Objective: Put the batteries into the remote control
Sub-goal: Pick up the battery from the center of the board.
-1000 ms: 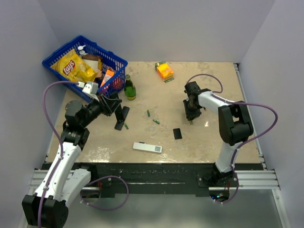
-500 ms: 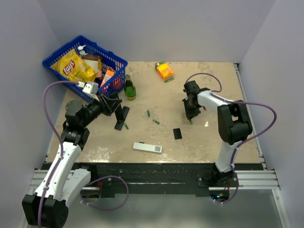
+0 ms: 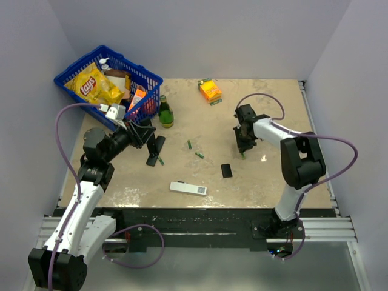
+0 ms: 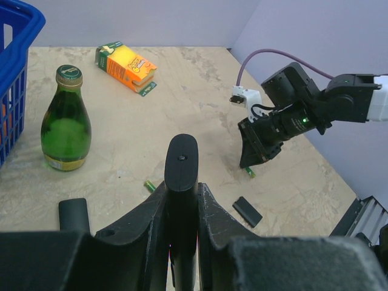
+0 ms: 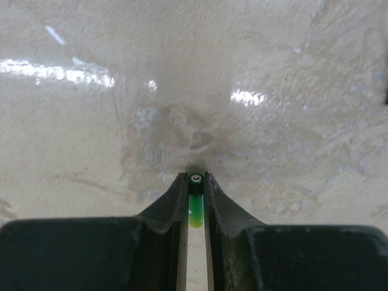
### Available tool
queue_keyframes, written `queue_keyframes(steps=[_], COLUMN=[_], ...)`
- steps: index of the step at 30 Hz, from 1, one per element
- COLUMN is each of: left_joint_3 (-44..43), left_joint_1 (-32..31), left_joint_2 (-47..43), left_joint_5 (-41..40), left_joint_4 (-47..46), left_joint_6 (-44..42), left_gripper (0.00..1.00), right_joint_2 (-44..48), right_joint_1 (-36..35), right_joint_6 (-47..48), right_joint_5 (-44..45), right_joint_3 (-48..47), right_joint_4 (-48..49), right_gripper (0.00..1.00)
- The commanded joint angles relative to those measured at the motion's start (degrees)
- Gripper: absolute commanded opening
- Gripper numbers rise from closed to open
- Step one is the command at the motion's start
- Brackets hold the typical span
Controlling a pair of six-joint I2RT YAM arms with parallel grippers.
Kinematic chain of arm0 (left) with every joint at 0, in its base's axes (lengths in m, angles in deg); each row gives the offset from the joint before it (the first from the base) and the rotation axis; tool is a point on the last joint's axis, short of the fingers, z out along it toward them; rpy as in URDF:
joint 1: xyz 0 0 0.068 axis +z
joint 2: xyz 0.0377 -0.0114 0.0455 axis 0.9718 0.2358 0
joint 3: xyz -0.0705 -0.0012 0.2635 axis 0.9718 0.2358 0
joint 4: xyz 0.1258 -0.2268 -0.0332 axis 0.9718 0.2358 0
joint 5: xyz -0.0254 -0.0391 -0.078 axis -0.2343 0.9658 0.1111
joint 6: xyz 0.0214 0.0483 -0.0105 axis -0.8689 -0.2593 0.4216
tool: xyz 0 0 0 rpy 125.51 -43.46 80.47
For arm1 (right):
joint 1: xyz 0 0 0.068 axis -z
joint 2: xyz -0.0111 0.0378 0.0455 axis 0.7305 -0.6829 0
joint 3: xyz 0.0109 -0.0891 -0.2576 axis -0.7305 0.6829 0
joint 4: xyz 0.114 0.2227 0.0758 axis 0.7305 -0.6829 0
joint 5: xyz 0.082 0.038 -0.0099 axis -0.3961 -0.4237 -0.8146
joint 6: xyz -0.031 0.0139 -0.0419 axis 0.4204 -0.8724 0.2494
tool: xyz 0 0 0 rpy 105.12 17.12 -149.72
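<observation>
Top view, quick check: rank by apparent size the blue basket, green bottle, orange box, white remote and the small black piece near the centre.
1. blue basket, clearly largest.
2. green bottle, orange box and white remote: similar patches, too close to rank.
3. small black piece, smallest.
</observation>
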Motion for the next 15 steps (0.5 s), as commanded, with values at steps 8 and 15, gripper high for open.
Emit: queue_keyframes(steps=[8, 15], left_joint_3=[0.34, 1.48], left_joint_1=[-0.14, -0.32], left_joint_2=[-0.16, -2.71], left_joint_5=[2.76, 3.82], left_joint_4=[-4.04, -5.27], left_joint_6=[1.51, 4.84], left_gripper=[0.0, 0.0], right_joint_2=[22.59, 35.61], right_joint_1=[-13.32, -25.7], right_joint_6=[-7.15, -13.22], right_joint_5=[2.26, -0.56], right_joint_3=[3.13, 12.18], right_joint_4=[13.45, 36.56], right_gripper=[0.0, 0.0])
